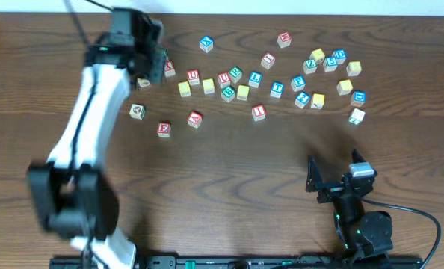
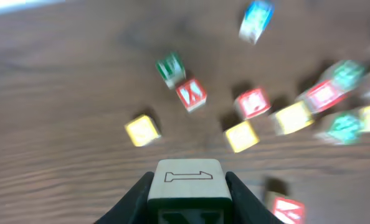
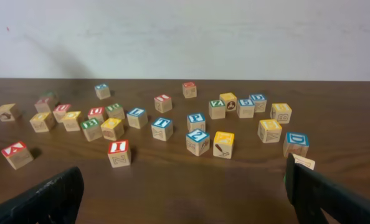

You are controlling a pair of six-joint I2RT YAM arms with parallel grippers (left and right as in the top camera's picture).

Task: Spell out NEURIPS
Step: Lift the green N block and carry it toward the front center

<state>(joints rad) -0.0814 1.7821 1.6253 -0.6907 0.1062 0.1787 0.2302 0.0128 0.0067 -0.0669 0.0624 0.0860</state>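
A pale cube (image 2: 186,177) sits clamped in the left gripper (image 2: 188,196) above the bench (image 1: 229,172); the other letter cubes (image 1: 259,112) lie scattered beyond. The right gripper (image 3: 185,199) rests open. Set down carelessly, the cube could knock neighbours askew.

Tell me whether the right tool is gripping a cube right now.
No. In the right wrist view, the right tool stands wide open with nothing held in it.

About twenty-nine alphabet cubes (image 1: 259,112), two robot arms (image 1: 95,97)
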